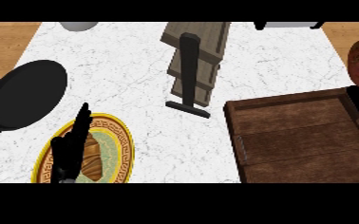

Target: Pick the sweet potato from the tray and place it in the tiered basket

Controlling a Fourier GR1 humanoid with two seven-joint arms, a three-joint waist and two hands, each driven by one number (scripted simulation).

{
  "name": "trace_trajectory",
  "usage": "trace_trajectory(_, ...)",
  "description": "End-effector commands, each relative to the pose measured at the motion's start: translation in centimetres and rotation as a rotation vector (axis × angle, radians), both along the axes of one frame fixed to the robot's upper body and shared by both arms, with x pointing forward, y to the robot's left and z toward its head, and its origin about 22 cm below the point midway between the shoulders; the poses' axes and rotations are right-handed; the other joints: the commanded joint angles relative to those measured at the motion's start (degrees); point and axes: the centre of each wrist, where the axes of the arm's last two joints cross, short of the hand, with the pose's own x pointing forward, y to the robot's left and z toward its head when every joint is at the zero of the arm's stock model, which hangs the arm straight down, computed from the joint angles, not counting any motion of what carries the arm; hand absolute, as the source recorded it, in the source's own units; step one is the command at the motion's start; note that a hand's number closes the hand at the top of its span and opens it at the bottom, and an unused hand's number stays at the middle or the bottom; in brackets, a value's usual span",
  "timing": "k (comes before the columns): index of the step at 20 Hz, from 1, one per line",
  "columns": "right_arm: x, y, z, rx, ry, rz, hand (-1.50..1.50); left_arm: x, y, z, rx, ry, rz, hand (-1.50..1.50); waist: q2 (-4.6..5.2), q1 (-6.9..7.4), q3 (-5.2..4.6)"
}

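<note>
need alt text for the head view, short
The robot's left hand, fingers straight, hangs over a brown food item on a gold-rimmed plate. On the marble counter stand a tiered wooden basket and a wooden tray.

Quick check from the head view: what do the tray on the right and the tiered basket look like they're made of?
The tray looks like dark stained wood: brown planks with grain lines and a raised rim, matte. The tiered basket seems to be paler, greyish wood, with slatted stepped tiers, on a black post and foot that could be metal or plastic; the look leaves that open.
</note>
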Motion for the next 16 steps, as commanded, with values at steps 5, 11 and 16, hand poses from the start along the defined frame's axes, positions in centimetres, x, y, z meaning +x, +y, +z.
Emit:
trace_trajectory(5,2.2,2.5,8.1,-0.006,0.072,-0.137,1.5,-0.9,-0.6,-1.4,-0.028,0.069,-0.006,0.0,0.44,1.15,-0.37)
trace_trajectory(11,5.1,3.6,11.2,0.025,0.124,-0.163,1.5,-0.6,-2.0,-1.7,-0.021,0.056,-0.037,0.0,1.09,1.65,-0.18)
trace_trajectory(16,7.6,6.8,13.2,0.017,0.141,-0.143,1.5,0.0,-2.2,-1.6,-0.029,0.035,-0.04,0.0,1.45,2.32,-0.15)
